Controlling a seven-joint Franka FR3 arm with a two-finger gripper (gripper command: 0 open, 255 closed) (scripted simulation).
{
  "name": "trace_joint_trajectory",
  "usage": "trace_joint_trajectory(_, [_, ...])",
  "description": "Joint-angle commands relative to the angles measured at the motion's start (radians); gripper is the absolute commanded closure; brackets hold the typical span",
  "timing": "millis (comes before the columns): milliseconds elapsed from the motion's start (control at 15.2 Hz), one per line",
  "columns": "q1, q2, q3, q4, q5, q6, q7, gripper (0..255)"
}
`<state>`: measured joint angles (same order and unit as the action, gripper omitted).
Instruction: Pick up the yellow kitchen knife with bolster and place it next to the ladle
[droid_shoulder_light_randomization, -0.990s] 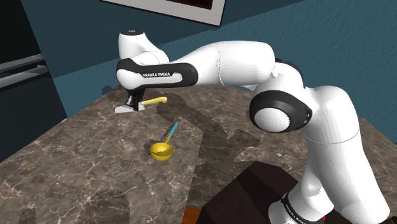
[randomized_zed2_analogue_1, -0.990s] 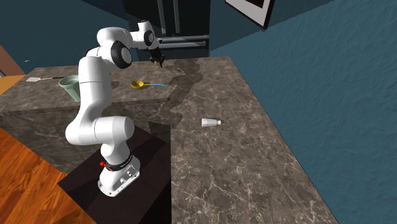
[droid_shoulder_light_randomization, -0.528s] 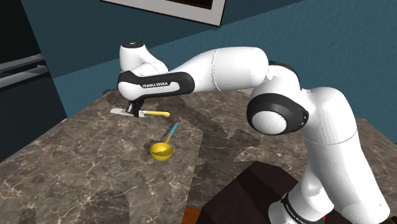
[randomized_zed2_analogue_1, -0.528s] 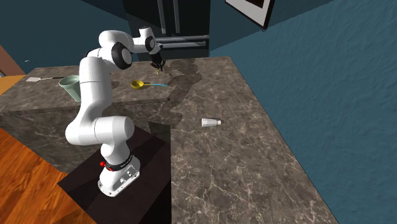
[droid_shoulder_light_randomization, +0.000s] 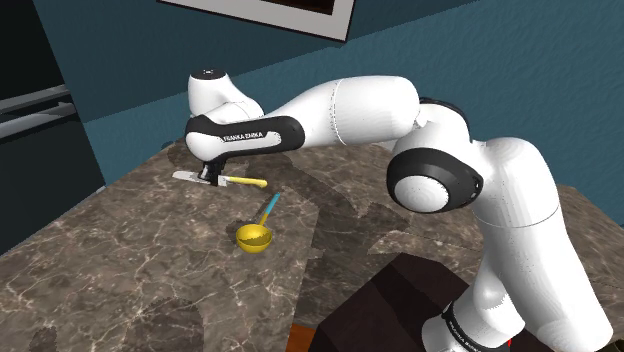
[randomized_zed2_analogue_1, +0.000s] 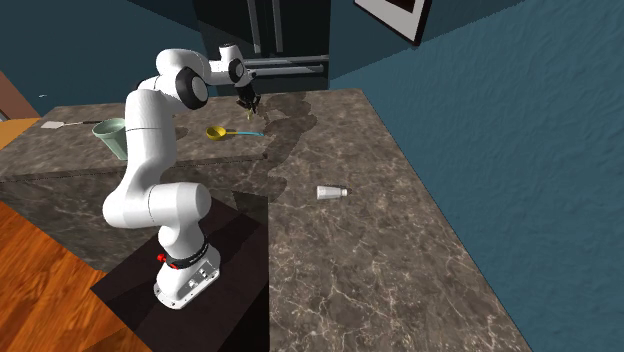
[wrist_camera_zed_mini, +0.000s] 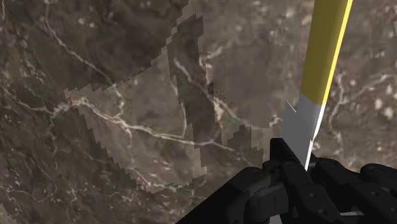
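On the dark marbled tabletop (droid_shoulder_light_randomization: 120, 260), toward its far edge, the tool (droid_shoulder_light_randomization: 211, 174) is clamped on the grey blade of one yellow-handled knife (droid_shoulder_light_randomization: 245, 181), which lies level and low over the stone. One yellow ladle (droid_shoulder_light_randomization: 256, 234) with a blue handle lies near, apart. The arm (droid_shoulder_light_randomization: 340, 110) bears the writing "FRANKA EMIKA".

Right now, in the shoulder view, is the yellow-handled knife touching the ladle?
No, the knife, clasped in the gripper, is apart from the ladle, with bare countertop between them.
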<state>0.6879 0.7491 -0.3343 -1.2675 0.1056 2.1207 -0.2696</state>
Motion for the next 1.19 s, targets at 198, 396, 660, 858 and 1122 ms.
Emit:
trace_joint_trajectory(198, [0.000, 0.000, 0.000, 0.000, 0.000, 0.000, 0.000, 0])
trace_joint_trajectory(396, [0.005, -0.018, -0.003, 0.003, -0.004, -0.021, 0.002, 0])
trace_joint_trajectory(660, [0.016, -0.063, -0.010, 0.021, -0.015, -0.084, 0.008, 0])
trace_joint_trajectory(858, [0.016, -0.063, -0.010, 0.021, -0.015, -0.084, 0.008, 0])
trace_joint_trajectory(1122, [0.016, -0.063, -0.010, 0.021, -0.015, -0.084, 0.008, 0])
